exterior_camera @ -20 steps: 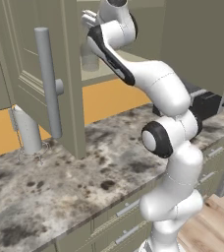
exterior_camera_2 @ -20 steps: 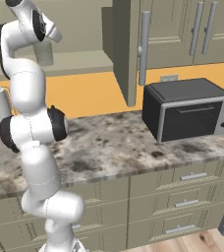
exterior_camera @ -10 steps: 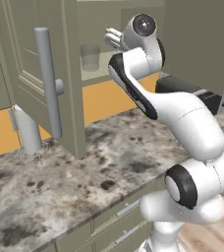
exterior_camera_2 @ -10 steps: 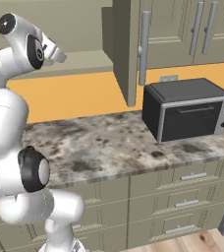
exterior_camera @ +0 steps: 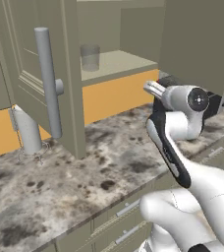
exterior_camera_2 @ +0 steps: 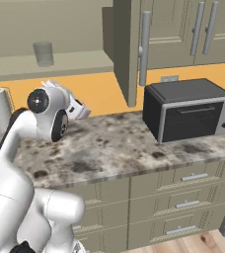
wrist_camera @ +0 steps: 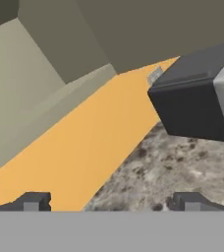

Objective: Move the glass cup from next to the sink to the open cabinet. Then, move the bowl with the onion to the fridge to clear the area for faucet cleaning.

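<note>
The glass cup [exterior_camera: 90, 57] stands on the open cabinet [exterior_camera: 115, 63] shelf, upper centre of the left base view, so the first half looks done. The end effector [wrist_camera: 111, 202] is wide and empty above the worktop [exterior_camera: 109, 162]; the bowl move remains.

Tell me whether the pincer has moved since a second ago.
Yes. The pincer has come down and away from the open cabinet, leaving the glass cup on its shelf.

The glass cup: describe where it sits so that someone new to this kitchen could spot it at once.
Find the open cabinet above the speckled stone counter, its door swung out with a long grey bar handle. On its lower shelf stands the glass cup, upright. It is a small see-through grey tumbler, the one item visible on that shelf, unlike the taller opaque paper towel roll down on the counter.
</note>
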{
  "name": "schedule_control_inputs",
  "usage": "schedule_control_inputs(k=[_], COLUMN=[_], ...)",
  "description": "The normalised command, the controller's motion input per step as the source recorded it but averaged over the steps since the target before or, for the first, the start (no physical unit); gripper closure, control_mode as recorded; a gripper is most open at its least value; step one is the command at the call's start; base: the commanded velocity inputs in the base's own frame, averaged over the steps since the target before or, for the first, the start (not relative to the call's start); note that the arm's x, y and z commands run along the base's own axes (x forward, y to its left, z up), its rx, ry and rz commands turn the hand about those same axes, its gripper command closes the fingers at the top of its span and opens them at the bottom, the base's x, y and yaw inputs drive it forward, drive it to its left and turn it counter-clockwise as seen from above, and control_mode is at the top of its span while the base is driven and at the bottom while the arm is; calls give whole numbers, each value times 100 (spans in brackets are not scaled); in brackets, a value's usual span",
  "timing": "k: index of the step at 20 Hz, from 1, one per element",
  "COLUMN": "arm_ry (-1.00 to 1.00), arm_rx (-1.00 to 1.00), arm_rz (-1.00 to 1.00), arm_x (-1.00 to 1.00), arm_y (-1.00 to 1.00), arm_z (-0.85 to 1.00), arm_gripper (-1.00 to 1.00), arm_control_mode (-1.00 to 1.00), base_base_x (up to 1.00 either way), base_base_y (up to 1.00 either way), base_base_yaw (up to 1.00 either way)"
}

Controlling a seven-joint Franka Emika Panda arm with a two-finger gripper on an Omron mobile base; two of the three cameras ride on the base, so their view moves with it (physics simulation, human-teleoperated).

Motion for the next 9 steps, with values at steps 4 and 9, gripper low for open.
schedule_control_inputs(k=[4,9], arm_ry=[-1,-34], arm_rx=[0,10], arm_rz=[0,-4], arm_x=[-100,-100], arm_y=[-92,-100], arm_z=[-100,-52], arm_gripper=[-100,-100], arm_control_mode=[-100,-100], base_base_x=[0,0], base_base_y=[0,0], base_base_yaw=[0,0])
